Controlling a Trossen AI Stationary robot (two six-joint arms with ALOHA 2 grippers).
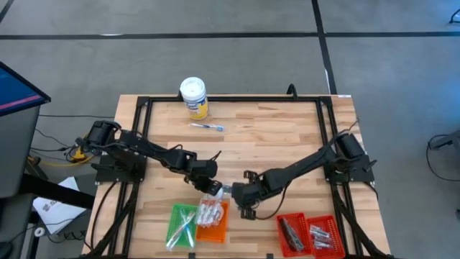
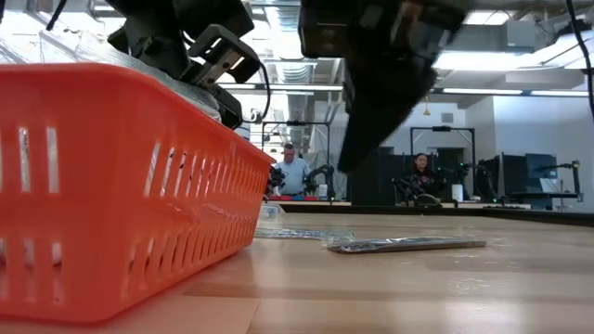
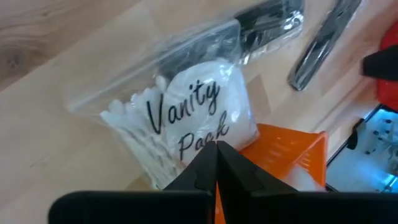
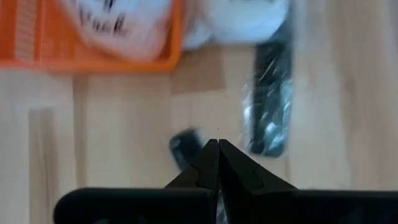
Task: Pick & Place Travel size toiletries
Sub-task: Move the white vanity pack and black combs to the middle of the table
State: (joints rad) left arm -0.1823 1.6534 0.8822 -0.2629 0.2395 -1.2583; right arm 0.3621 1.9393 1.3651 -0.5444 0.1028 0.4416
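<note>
From above, both arms reach inward toward the table's (image 1: 287,137) front middle. The left gripper (image 1: 210,186) hangs over the back end of the orange tray (image 1: 213,223), hiding part of it; the right gripper (image 1: 244,198) sits just beside that tray. A green tray (image 1: 180,224) lies against the orange one, and two red trays (image 1: 307,234) near the front right corner hold dark and silvery toiletries too small to read. A white-lidded tub (image 1: 194,97) stands at the back edge, a thin stick (image 1: 207,126) near it.

At table height, the orange tray's wall (image 2: 121,186) fills the left side and leaves the rest of the scene open; a clear-wrapped dark piece (image 2: 404,244) lies flat on the wood beyond. The arms are dark shapes cut off at the top.

The left wrist view shows its fingers (image 3: 211,165) pressed together, empty, above a clear "Vanity Pack" packet (image 3: 186,118) resting partly on the tray's rim.

The right wrist view is smeared: fingers (image 4: 214,158) closed on nothing, a dark wrapped tube (image 4: 270,99) on the wood ahead.
</note>
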